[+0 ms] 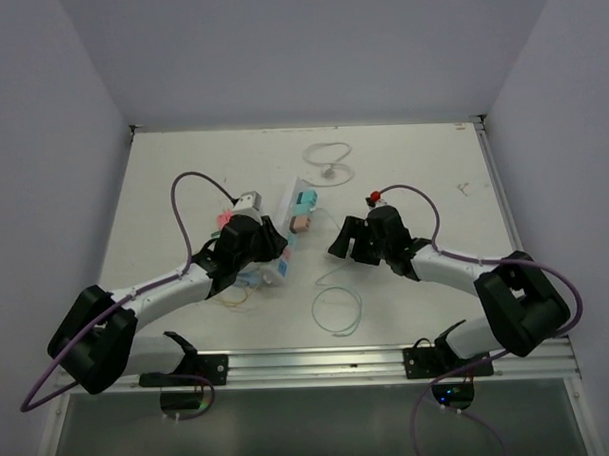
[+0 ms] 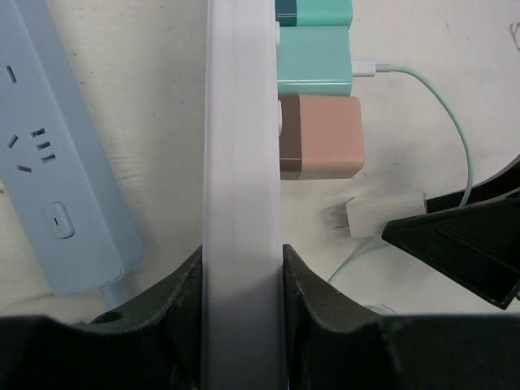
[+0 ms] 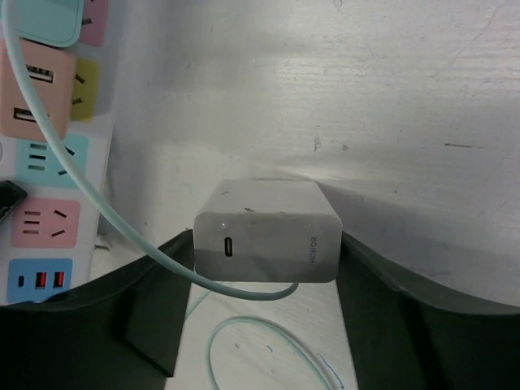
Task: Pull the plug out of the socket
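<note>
We saw left claw (image 2: 242,309) clamped on white power strip (image 2: 241,146); right claw (image 3: 264,268) gripping white charger (image 3: 266,231), already free, near strip on tabletop (image 1: 412,164). We judged: draw straight away, strip pinned.

The setting is a robotics lab test cell. A white counter (image 1: 183,192) is enclosed on three sides by plain grey-white walls (image 1: 308,48). Two arms (image 1: 157,293) are bolted to an aluminium rail (image 1: 319,363) at the near edge, with purple cables (image 1: 189,207) routed along them. Power strips (image 2: 49,162), chargers (image 2: 321,136) and loose cords (image 1: 337,312) lie as test items.
</note>
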`<state>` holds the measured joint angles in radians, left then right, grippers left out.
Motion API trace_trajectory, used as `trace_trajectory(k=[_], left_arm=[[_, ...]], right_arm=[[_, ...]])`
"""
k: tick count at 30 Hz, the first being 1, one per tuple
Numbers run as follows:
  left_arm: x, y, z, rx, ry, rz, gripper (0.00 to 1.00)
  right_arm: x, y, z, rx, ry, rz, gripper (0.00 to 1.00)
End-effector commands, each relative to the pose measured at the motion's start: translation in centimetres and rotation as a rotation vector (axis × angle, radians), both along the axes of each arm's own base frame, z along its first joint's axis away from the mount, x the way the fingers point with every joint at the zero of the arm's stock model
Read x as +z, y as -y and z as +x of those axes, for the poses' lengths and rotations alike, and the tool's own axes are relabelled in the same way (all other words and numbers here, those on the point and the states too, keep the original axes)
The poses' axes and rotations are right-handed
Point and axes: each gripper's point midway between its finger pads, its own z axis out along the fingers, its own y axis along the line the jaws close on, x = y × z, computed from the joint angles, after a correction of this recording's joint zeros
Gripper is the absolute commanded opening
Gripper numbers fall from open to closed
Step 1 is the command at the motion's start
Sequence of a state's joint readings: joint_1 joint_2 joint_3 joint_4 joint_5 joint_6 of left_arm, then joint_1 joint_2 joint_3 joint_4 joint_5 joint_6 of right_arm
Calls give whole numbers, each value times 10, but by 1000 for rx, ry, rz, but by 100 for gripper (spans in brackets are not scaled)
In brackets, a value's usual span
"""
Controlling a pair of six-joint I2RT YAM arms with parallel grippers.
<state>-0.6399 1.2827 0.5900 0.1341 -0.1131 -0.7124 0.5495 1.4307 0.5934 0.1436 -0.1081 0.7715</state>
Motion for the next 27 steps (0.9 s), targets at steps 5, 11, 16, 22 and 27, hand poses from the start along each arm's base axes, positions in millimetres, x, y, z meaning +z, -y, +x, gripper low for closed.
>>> trace_trajectory(k=[5,11,16,22,27], left_arm=[[42,26,15,-69,163,-144,0],[31,28,9,-79,134,-149,0],[28,29,7,-75,128,-147,0],[33,32,7,-76,135,-166,0],[34,34,5,-79,138,-174,0]], right_arm=[[59,-8,8,66,120,32,85],[93,-13,13,46,165,91,88],[108,-27,25,13,185,188,82],[95,-38,40,-19,142,213,79],[81,-54,48,-18,101,255,77]])
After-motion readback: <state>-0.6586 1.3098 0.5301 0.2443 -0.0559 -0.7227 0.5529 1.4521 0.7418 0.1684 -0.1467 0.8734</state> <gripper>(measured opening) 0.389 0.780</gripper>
